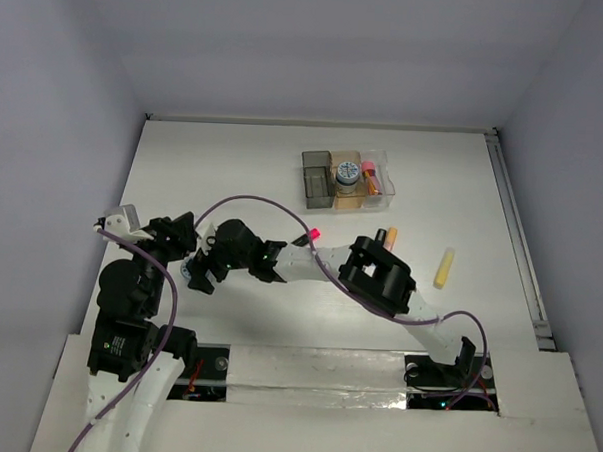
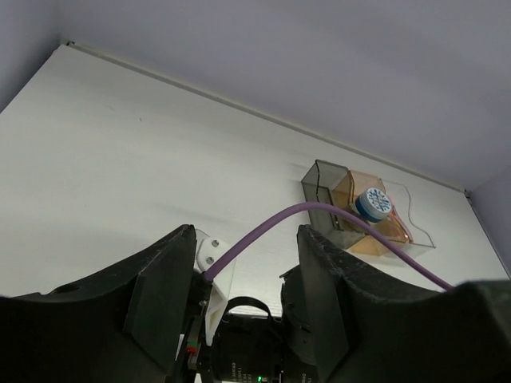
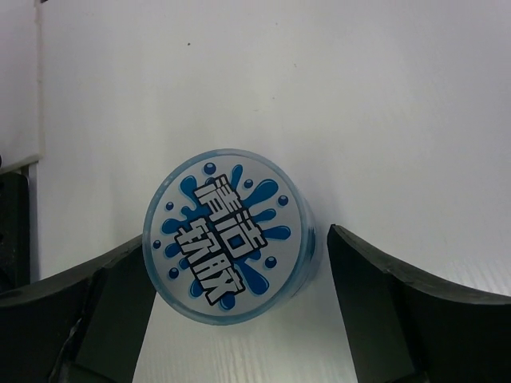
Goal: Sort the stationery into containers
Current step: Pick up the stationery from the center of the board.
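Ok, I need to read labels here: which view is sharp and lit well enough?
Right wrist view: the blue disc is sharp and evenly lit, print crisp, no glare. Left wrist view: the fingers are nearly black, the bins far and small. Top view: soft even light, but the yellow highlighter is tiny.

The round blue-and-white patterned disc [image 3: 227, 235] has a glossy printed face and a translucent bluish plastic rim. The white table top [image 3: 383, 96] is matt, with faint fine ribbing. The dark grey bin [image 1: 317, 179], amber-brown bin [image 1: 348, 200] and clear bin [image 1: 387, 182] are smooth translucent plastic. The purple cable [image 2: 263, 231] has a smooth, slightly shiny sheath.
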